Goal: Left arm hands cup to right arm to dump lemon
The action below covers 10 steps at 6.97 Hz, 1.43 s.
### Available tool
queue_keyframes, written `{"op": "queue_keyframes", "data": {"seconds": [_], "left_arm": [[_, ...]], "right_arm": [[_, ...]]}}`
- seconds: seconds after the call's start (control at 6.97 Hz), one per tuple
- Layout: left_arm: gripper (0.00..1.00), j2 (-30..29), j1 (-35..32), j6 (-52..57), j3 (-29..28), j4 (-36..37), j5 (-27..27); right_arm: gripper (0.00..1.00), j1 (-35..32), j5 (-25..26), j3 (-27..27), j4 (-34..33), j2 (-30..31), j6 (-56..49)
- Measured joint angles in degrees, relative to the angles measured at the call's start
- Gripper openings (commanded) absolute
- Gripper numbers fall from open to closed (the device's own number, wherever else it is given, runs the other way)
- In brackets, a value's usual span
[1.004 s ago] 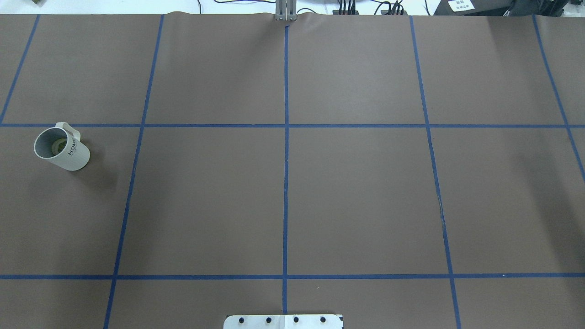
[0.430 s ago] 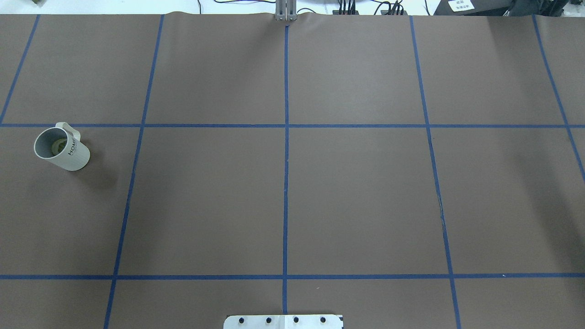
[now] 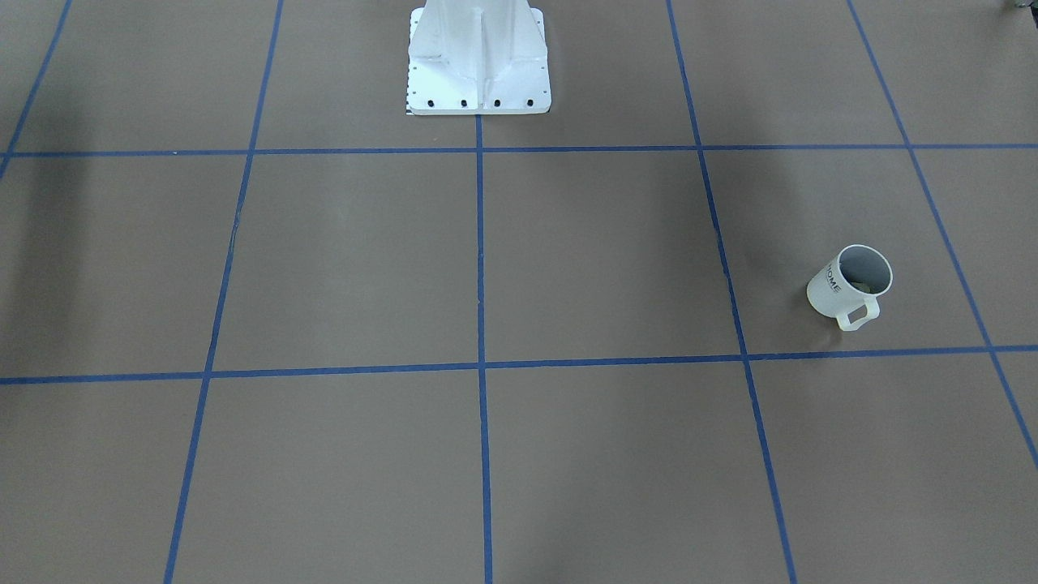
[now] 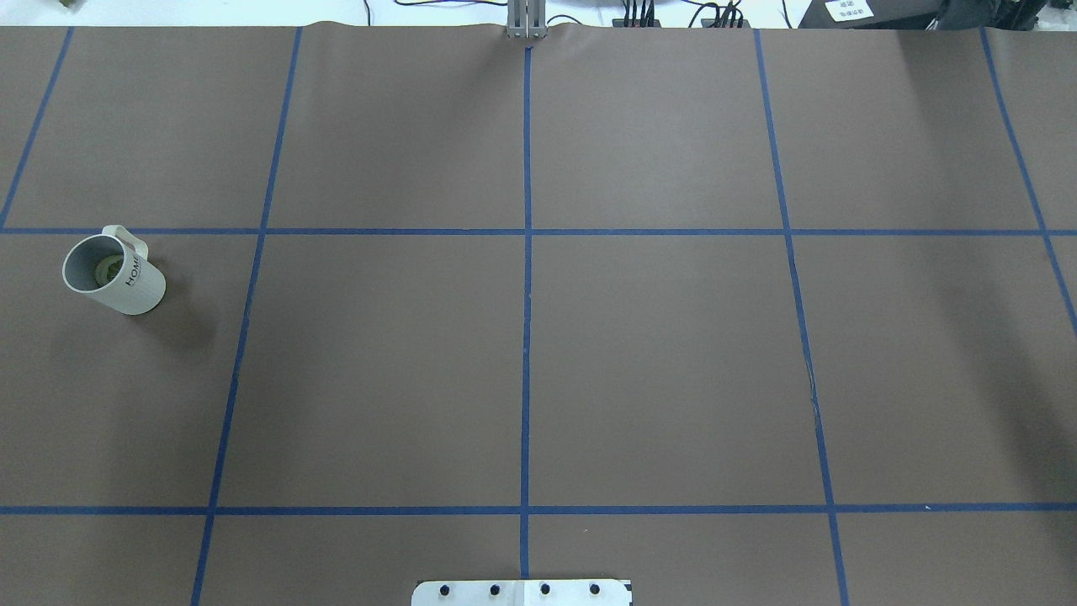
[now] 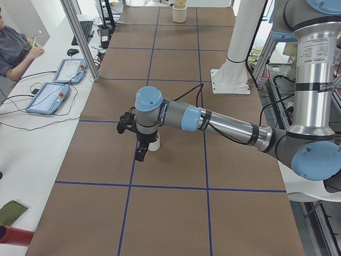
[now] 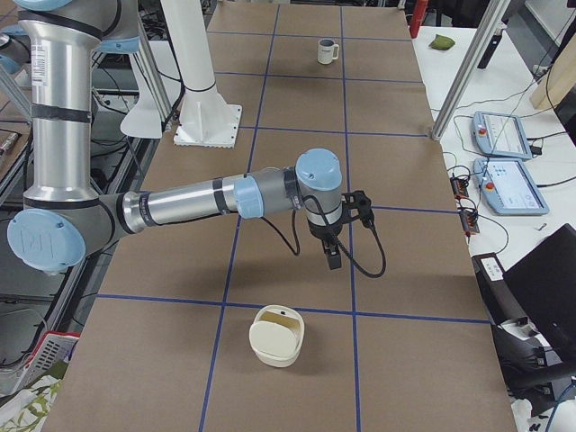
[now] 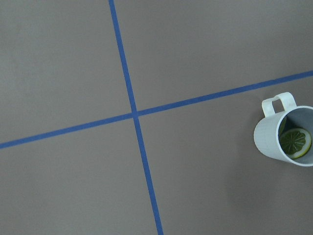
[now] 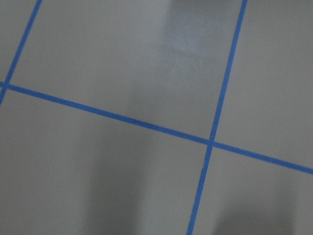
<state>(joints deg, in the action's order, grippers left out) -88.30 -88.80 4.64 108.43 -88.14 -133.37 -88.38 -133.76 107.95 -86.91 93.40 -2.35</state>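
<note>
Table (image 4: 673, 353): brown sheet taped into blue squares, with a white robot pedestal (image 3: 478, 61) at the top centre of the front view.
Cup (image 4: 114, 273): white "HOME" mug, upright on the table at the left edge of the overhead frame, in the middle row of squares. Its handle points toward the top of that frame and nothing touches it.
Lemon (image 7: 295, 143): one green-yellow slice lying inside the cup, at the right edge of the left wrist view.
Left arm (image 5: 213, 120): stretched low across the left side view. The left end effector (image 5: 139, 153) hangs near the cup; released or clenched, I cannot tell.
Right arm (image 6: 198, 202): reaches into the middle of the right side view. The right end effector (image 6: 333, 256) points down over bare table, well apart from the cup; its state I cannot tell either.
Further off: cream tub (image 6: 276, 335) at the bottom centre of the right side view; seated operator (image 5: 13, 45) at upper left.
Risk: the cup sits off-centre under the left wrist camera, so a descent without lining up could clip the rim or handle and tip it, spilling the slice early. The smooth wall may slip in a light pinch. Letting go at the hand-over before the right arm holds it would drop the cup.
</note>
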Motion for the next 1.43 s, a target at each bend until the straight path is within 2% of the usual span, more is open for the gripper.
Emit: {"op": "queue_keyframes", "data": {"seconds": [0.43, 0.86, 1.15, 1.43], "left_arm": [[1.00, -0.89, 0.06, 0.01, -0.82, -3.99, -0.29], [1.00, -0.82, 1.63, -3.72, -1.81, -9.19, -0.29], [1.00, -0.38, 5.41, -14.32, -3.17, -11.56, -0.23], [1.00, -0.32, 11.14, -28.88, -6.47, -21.18, 0.26]], "right_arm": [[1.00, 0.08, -0.16, -0.17, 6.65, -1.60, 0.58], [1.00, 4.69, -0.58, -0.07, 13.58, -3.64, 10.69], [1.00, 9.15, -0.56, -0.06, 14.46, -5.47, 13.28], [1.00, 10.58, -0.13, -0.02, 14.56, -5.81, 13.82]]}}
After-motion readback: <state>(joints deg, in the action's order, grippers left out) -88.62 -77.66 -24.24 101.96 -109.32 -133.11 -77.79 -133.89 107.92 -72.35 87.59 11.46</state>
